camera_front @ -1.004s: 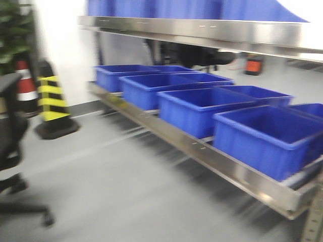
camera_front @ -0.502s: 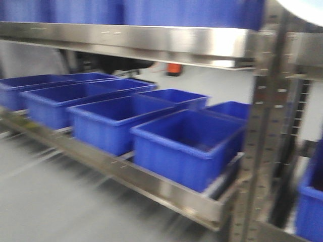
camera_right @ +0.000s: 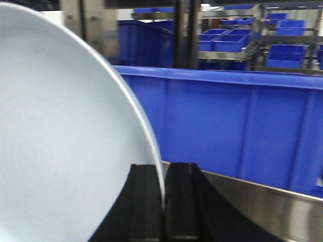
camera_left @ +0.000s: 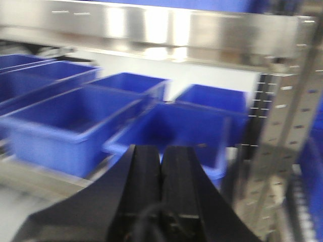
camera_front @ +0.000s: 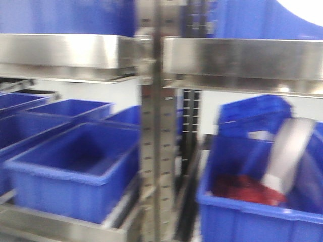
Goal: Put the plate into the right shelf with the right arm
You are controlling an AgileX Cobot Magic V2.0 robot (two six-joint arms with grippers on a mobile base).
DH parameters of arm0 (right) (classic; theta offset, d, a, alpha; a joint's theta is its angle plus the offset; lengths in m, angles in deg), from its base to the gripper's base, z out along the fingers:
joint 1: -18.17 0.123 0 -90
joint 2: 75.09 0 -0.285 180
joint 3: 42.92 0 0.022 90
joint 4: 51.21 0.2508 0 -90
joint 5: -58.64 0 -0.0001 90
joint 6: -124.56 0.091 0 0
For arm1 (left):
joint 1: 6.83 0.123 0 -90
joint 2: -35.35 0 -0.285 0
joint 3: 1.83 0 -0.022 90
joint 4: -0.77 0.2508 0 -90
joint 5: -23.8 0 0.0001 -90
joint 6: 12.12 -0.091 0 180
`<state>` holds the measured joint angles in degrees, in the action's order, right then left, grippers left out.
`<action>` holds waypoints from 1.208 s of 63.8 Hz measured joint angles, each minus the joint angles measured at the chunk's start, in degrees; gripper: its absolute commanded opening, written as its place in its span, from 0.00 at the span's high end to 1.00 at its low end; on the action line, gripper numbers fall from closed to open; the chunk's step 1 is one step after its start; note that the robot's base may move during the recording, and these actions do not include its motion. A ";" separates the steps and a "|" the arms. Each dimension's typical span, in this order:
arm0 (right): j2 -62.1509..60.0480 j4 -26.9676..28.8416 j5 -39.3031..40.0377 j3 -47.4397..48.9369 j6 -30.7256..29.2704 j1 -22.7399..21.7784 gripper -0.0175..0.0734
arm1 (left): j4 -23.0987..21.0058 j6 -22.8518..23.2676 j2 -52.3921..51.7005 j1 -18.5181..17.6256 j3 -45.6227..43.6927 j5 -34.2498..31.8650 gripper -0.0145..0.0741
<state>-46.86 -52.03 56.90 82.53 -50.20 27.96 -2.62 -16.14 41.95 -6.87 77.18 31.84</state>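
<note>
The white plate fills the left of the right wrist view, standing on edge. My right gripper is shut on its rim, one black finger on each side. A corner of the plate also shows at the top right of the front view. The steel shelf stands close ahead with a perforated upright in the middle and flat rails on both sides. Its rail and a blue bin lie just beyond the plate. My left gripper is shut and empty, facing blue bins.
Blue bins sit on the lower left rail. A blue bin at lower right holds something red and a pale tilted object. More racks with bins stand far behind. The front and left wrist views are blurred.
The front view has swept right along the shelf. The bins slid left, the upright is now in the middle, and the cone and chair are out of view.
</note>
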 measured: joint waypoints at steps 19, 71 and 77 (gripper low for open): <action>0.00 0.00 -0.01 0.00 0.00 0.00 0.75 | 0.00 0.00 0.00 0.00 0.00 0.00 0.89; 0.00 0.00 -0.01 0.00 0.00 0.00 0.75 | 0.00 0.00 0.00 0.00 0.00 0.00 0.89; 0.00 0.00 -0.01 0.00 0.00 0.00 0.75 | 0.00 0.00 0.00 0.00 0.00 0.00 0.89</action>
<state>-46.86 -52.03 56.88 82.53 -50.20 27.96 -2.62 -16.14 41.95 -6.87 77.18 31.84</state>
